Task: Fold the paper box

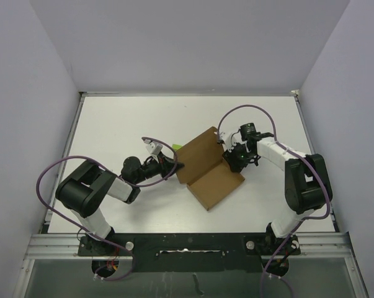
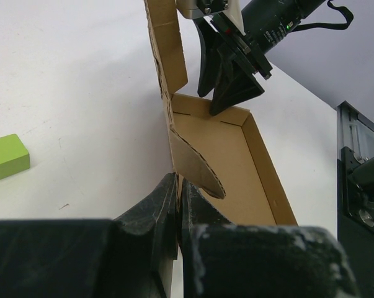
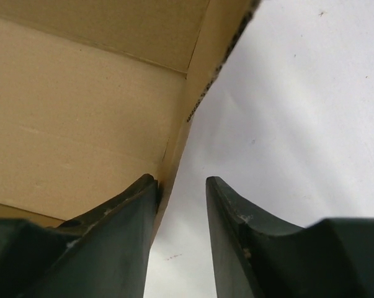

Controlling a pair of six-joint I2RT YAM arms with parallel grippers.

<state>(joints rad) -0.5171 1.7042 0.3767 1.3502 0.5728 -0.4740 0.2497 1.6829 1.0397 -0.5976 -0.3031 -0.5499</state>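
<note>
Box (image 3: 81, 112): running off the right wrist view's top and left edges.
Block (image 2: 4, 158): being cropped by the left wrist view's left edge; from above, showing only as a sliver.
Right arm (image 2: 280, 18): being cut by the left wrist view's top edge.

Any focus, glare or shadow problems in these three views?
Top external: even diffuse light, only soft shadows beside the paper box, no glare. Left wrist: the left gripper's fingers are blurred up close, the box beyond is sharp. Right wrist: the box wall is soft at close range, the white table bright but not blown out.
</note>
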